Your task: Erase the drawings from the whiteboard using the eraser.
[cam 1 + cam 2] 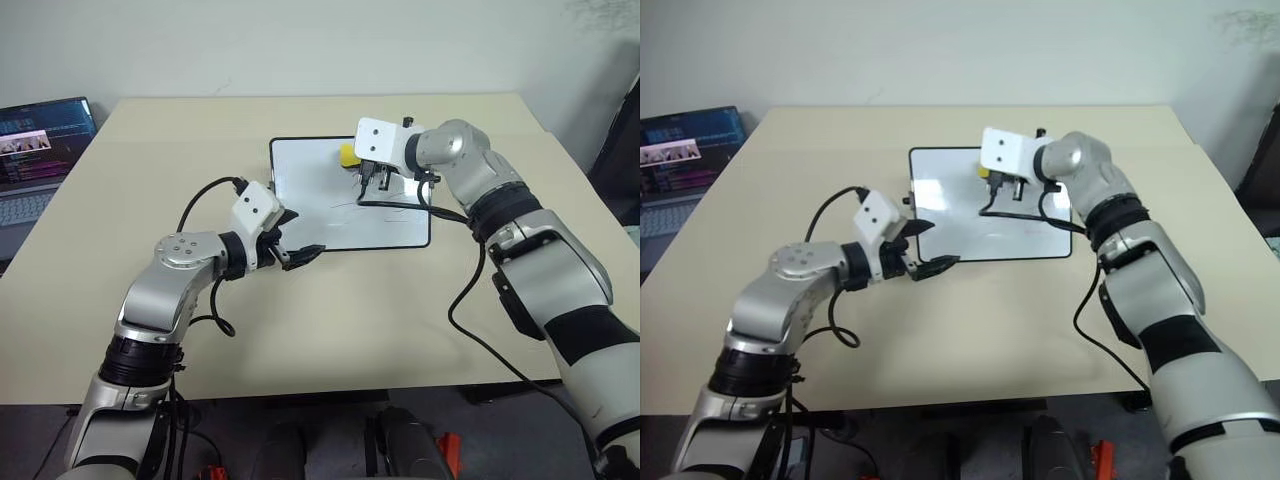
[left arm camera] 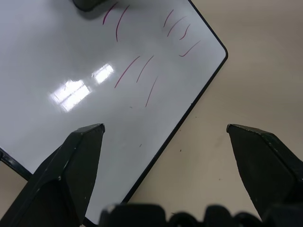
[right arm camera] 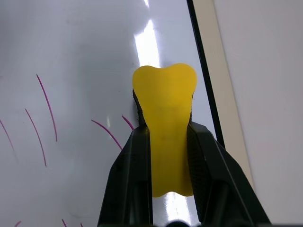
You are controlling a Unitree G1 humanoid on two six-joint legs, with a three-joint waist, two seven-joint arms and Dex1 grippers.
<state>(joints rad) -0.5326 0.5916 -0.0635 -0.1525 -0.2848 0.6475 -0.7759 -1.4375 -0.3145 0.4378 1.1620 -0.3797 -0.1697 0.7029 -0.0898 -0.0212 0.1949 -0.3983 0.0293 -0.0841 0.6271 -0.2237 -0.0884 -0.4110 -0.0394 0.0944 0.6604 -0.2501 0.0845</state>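
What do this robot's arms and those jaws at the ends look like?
Both arms are smooth silver-grey shells with black joint bands. Each wrist carries a white boxy block with small dark dots, and a loose black cable loops from each block back along the arm. The left gripper and the right gripper each end in two black, wedge-shaped fingers; these are the jaws.

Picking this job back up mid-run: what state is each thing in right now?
eraser: clamped in the right gripper, over the board
drawings: thin strokes on the board, unerased
whiteboard: flat on the table
left gripper: open, empty, over the board's corner
laptop: open, screen lit
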